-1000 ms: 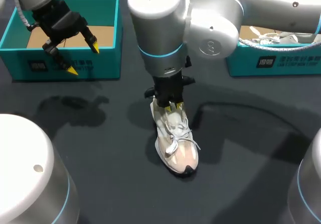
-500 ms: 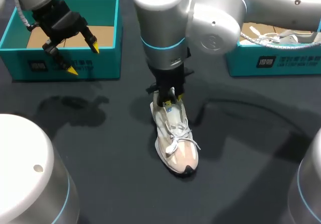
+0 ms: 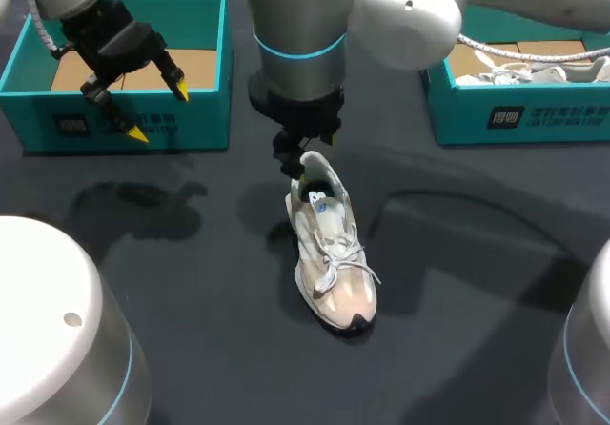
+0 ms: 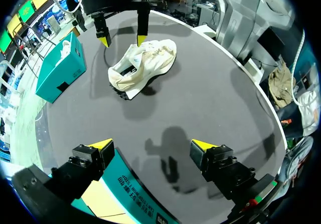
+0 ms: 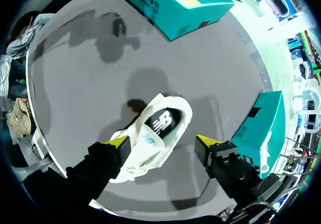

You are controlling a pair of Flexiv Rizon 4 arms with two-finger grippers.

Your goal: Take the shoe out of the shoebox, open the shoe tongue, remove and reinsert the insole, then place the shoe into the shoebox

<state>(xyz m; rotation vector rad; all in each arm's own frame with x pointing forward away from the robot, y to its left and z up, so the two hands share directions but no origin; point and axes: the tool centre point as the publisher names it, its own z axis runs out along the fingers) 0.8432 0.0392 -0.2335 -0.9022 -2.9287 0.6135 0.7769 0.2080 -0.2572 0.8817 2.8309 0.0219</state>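
Holds right gripper [image 5: 161, 142] spread, pointing straight down over heel of white sneaker [image 3: 332, 253] standing mid-table. Holds left gripper [image 3: 158, 112] spread above teal shoebox [image 3: 133, 125] front wall. Sets sneaker well apart from that box and second shoebox [image 3: 515, 115].

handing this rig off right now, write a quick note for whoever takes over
Left claw: open, empty, over the front of the left shoebox, which shows only its cardboard floor.
Right claw: open, empty, just above the shoe's heel.
Shoe: out of the box, upright on the table between the boxes. Dark insole lies inside it.
Right shoebox holds another white shoe.
Done: shoe taken out. Can't tell whether the insole has been out and back.
Left: at least putting the shoe into the shoebox.
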